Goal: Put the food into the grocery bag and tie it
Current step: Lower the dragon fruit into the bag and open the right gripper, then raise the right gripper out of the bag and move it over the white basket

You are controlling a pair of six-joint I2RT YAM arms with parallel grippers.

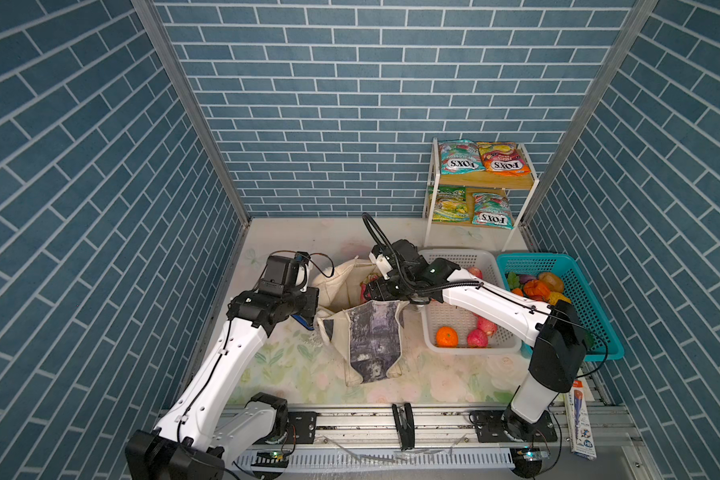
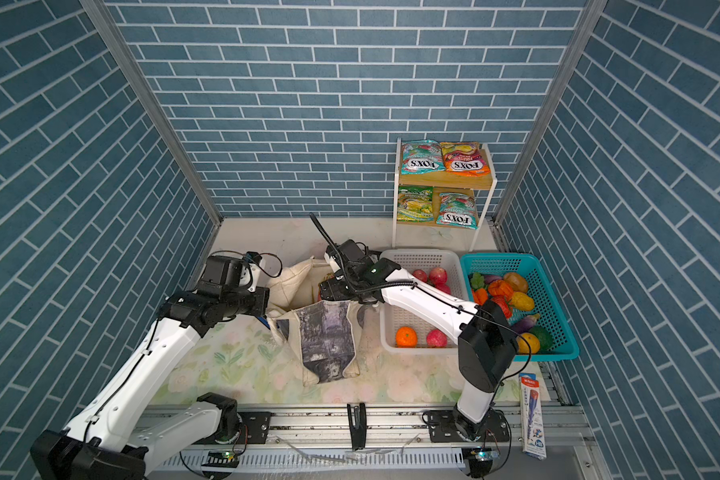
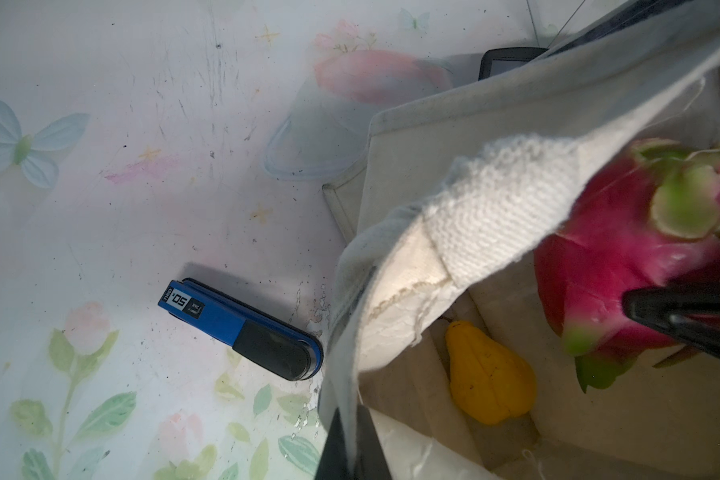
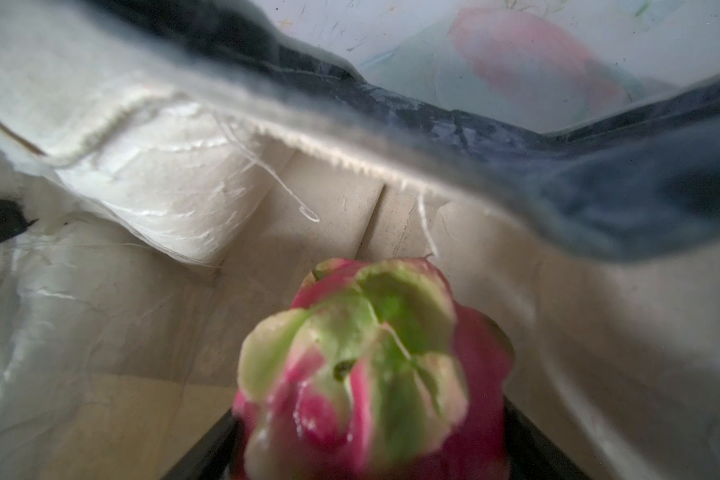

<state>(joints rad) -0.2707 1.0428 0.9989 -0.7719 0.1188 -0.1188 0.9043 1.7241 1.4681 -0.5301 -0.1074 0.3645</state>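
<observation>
on shelf (image 1: 487, 181), candy packets (image 1: 462, 160) say "FOX'S"; blue stapler (image 3: 242, 328) says "50"
left gripper (image 3: 348, 453) bent low, pinching grocery bag (image 3: 412, 266) rim
right gripper (image 4: 371, 457) reaches into bag mouth; dragon fruit (image 4: 362, 353) between jaws, cannot tell if held

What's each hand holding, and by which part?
Left hand pinches the rim of the grocery bag. Right hand straddles the dragon fruit at its body; grip cannot be told.

Blue brick walls (image 1: 391, 83), floral tabletop (image 1: 287, 365).
</observation>
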